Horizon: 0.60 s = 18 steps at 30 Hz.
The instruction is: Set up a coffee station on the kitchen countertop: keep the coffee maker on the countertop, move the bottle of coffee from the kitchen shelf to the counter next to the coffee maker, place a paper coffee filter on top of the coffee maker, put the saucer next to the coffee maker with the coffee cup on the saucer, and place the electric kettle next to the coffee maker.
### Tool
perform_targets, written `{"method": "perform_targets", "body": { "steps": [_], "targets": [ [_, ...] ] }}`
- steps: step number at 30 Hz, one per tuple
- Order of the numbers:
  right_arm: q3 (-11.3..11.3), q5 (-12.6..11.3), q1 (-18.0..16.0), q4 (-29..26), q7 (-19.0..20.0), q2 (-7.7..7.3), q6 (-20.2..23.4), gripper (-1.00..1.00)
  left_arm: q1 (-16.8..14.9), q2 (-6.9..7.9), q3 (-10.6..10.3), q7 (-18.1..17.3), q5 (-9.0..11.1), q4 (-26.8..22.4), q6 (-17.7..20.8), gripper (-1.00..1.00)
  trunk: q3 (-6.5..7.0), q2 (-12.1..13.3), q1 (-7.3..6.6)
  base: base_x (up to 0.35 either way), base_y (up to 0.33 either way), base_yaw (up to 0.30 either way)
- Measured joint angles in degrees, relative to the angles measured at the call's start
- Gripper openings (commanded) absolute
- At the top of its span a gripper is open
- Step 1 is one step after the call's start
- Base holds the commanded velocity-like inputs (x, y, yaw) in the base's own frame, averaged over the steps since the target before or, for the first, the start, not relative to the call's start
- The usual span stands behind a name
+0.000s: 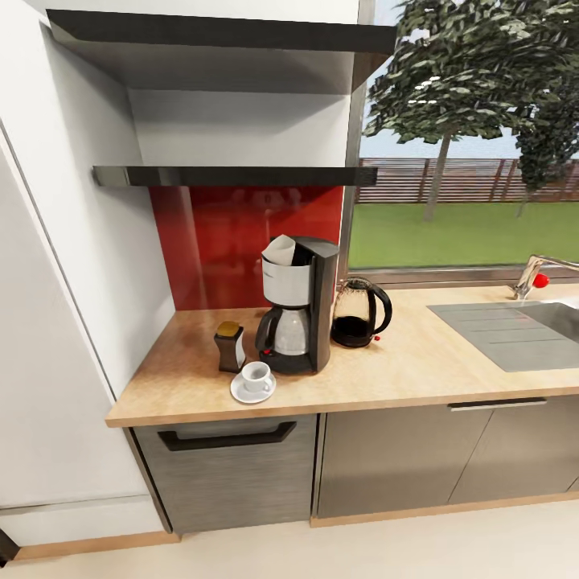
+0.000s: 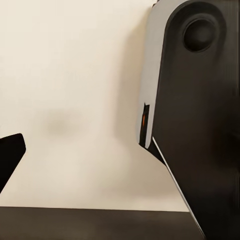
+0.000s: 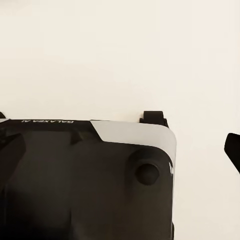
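Coffee cup (image 1: 256, 375), small and white, sits on its round saucer (image 1: 241, 394) at the wood-toned counter (image 1: 418, 366) front, squarish bottle of coffee (image 1: 230, 346) beside it; behind them stands the black coffee maker (image 1: 301, 305) topped by a paper filter (image 1: 279, 251), glass kettle (image 1: 359, 312) alongside. Whether either tool is clenched cannot be told; both wrist cameras face pale floor past the robot's dark body.

On the countertop (image 1: 418, 366) the coffee maker (image 1: 299, 304) blocks the middle. The bottle (image 1: 230, 346) stands just beside it at nine o'clock, the cup (image 1: 256, 375) on its saucer (image 1: 252, 391) at seven, the kettle (image 1: 359, 313) at three. Bare wood lies open between kettle and sink (image 1: 515, 331), and along the front edge. The shelf (image 1: 233, 175) overhangs above.
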Motion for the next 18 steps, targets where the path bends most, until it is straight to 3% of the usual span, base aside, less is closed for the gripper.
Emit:
{"method": "perform_targets", "body": {
  "steps": [9, 18],
  "targets": [
    [0.0, 0.0, 0.0, 0.0, 0.0, 0.0, 0.0, 1.0, 0.0, -0.64, 0.4, 0.0, 0.2, 0.1, -0.1, 1.0, 0.0, 0.0, 0.0, 0.0, 0.0, 0.0],
    [0.0, 0.0, 0.0, 0.0, 0.0, 0.0, 0.0, 1.0, -0.1, -2.64, 0.9, 0.0, 0.6, -0.1, -0.4, 1.0, 0.0, 0.0, 0.0, 0.0, 0.0, 0.0]
  ]
}}
